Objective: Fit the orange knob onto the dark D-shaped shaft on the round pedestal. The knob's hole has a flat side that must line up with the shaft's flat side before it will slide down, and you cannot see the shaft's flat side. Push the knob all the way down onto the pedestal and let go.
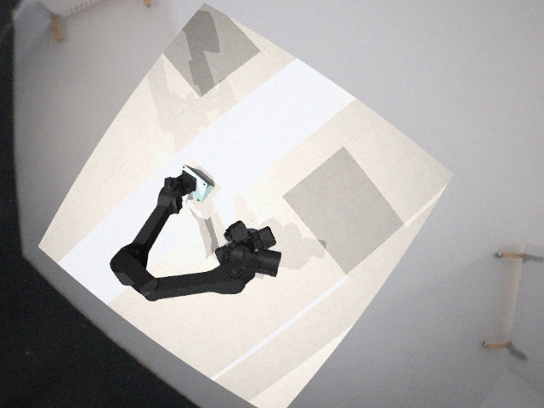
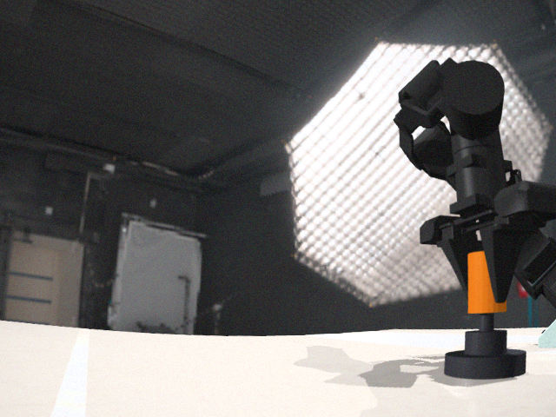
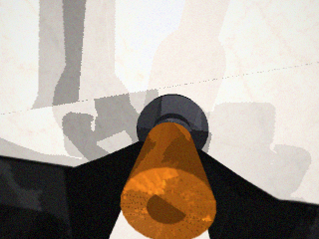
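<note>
The orange knob [image 2: 479, 280] [image 3: 166, 181] is upright between the fingers of my gripper [image 2: 483, 294] [image 3: 168, 150], which is shut on it. The D-shaped hole shows in its top end in the wrist view. The dark round pedestal [image 2: 485, 366] [image 3: 171, 106] stands directly below, with a narrower step on top. The dark shaft [image 2: 486, 324] shows between this step and the knob's lower end, so the knob is above the pedestal and not down on it. Whether the shaft's tip is touching or inside the knob is hidden. In the top view the arm covers knob and pedestal.
The black arm [image 1: 184, 284] bends round from its pale green base plate [image 1: 204, 189], whose edge also shows at the right in the exterior view [image 2: 548, 337]. Grey patches and shadows lie across the pale table top [image 1: 280, 316].
</note>
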Robot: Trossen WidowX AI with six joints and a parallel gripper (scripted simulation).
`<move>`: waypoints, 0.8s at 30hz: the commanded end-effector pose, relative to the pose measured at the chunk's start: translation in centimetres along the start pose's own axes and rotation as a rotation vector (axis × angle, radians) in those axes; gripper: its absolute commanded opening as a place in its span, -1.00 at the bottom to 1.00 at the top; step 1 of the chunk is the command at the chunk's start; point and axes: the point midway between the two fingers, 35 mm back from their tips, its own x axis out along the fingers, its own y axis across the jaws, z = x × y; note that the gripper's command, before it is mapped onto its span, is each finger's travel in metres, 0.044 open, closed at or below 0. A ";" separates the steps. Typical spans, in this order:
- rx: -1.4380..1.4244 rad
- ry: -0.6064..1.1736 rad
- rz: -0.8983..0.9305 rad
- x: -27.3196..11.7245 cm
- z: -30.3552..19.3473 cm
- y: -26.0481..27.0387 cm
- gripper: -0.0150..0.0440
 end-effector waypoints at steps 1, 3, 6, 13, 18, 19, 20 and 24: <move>-0.022 0.004 -0.005 -0.4 -0.1 -0.1 -0.49; -0.083 0.004 -0.005 -0.4 -0.1 -0.1 -0.49; -0.196 0.004 -0.005 -0.4 -0.2 -0.1 -0.49; -0.206 0.004 -0.005 -0.2 -0.3 -0.4 -0.49; -0.206 0.005 -0.005 0.2 -0.4 -0.4 -0.49; -0.206 0.005 -0.005 0.1 -0.4 -0.4 -0.49; -0.206 0.005 -0.005 0.1 -0.4 -0.4 -0.49; -0.206 0.005 -0.005 0.0 -0.4 -0.4 -0.49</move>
